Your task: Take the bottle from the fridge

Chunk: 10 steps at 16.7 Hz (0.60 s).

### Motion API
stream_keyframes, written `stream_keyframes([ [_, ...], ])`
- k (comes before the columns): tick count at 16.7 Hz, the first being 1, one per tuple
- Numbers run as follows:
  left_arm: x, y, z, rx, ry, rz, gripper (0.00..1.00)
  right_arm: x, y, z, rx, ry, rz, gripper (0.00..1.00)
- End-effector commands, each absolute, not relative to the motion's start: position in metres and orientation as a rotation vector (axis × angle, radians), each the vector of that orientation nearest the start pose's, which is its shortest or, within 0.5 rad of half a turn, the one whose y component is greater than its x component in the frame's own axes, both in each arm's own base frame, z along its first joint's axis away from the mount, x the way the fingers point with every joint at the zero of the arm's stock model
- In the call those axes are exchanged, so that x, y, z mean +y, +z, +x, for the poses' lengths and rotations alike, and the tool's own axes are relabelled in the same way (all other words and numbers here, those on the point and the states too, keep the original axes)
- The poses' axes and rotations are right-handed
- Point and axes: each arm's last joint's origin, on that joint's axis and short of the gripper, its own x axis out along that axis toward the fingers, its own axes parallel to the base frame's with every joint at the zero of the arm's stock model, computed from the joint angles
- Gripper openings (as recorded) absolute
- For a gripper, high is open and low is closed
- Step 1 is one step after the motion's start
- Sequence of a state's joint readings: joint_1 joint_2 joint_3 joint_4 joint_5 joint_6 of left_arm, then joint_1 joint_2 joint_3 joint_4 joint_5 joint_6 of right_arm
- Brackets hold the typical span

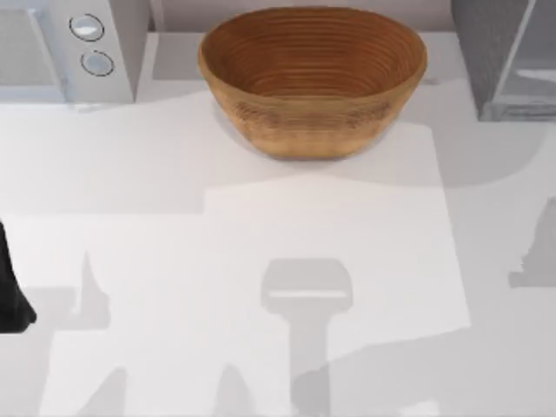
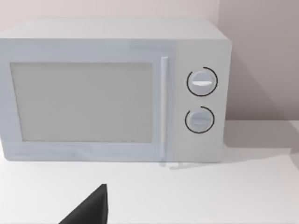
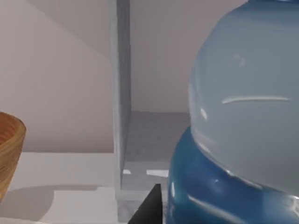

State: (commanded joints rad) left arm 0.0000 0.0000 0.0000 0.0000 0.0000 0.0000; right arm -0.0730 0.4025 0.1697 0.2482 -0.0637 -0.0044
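Bottle (image 3: 243, 116) looms close before the right wrist camera beside the fridge (image 1: 508, 61) at two o'clock on the worktop (image 1: 261, 261), basket (image 1: 313, 78) at twelve; right pincer's grip unclear.

One woven basket (image 1: 313, 78) stands at the far middle of one white table (image 1: 261, 287). One white box (image 1: 65, 48) sits at the far left, bearing two round knobs (image 2: 202, 82), one above the other, and one upright handle (image 2: 164, 105). One grey fridge (image 1: 512, 56) stands at the far right. One bottle (image 3: 243, 126) with one blue cap (image 3: 219, 191) appears close in the right wrist view. One dark arm part (image 1: 10, 300) sits at the left edge.
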Motion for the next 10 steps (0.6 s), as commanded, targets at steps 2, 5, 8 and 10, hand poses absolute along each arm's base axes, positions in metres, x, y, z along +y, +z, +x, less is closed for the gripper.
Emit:
stream_keyframes([
  [2, -0.001, 0.16, 0.106, 0.0, 0.0, 0.0, 1.0, -0.005, 0.192, 0.119, -0.023, -0.005, -0.008, 0.0],
  [5, -0.001, 0.16, 0.106, 0.0, 0.0, 0.0, 1.0, -0.002, 0.172, 0.109, -0.014, -0.002, -0.003, 0.0],
  [8, -0.001, 0.16, 0.106, 0.0, 0.0, 0.0, 1.0, -0.001, 0.161, 0.106, -0.001, 0.0, 0.0, 0.0],
  [10, -0.001, 0.16, 0.106, 0.0, 0.0, 0.0, 1.0, -0.001, 0.16, 0.106, 0.0, 0.0, 0.0, 0.0],
])
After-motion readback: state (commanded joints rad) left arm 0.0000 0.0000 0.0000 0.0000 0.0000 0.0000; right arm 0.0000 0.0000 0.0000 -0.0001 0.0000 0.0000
